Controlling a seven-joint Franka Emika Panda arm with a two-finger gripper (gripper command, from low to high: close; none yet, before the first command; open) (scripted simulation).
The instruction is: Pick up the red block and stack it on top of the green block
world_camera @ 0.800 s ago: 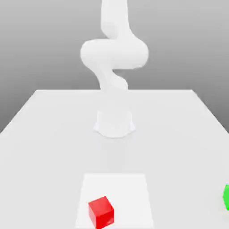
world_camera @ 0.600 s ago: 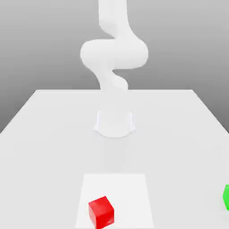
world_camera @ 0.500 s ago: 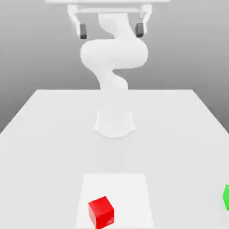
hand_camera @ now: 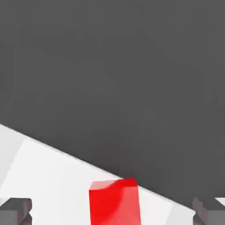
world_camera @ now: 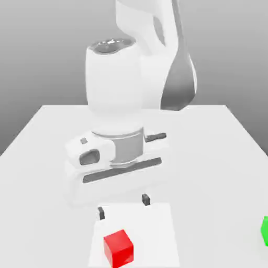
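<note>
Two blocks: one red, one green, both sitting on the white desk (world_camera: 47, 136).
Tool (world_camera: 123, 205): hanging just above the desk, pointing down, fingers (world_camera: 101, 212) spread wide with nothing between them.
Red block (world_camera: 119, 248): a bit in front of the tool, toward the camera, roughly lined up with the gap, not touching. It's on a brighter white square patch (world_camera: 157, 230). In the hand view it sits (hand_camera: 115, 202) between the two dark fingertips (hand_camera: 15, 210).
Green block (world_camera: 265, 230): way off toward the exterior view's right of the tool, cut off by the edge.
</note>
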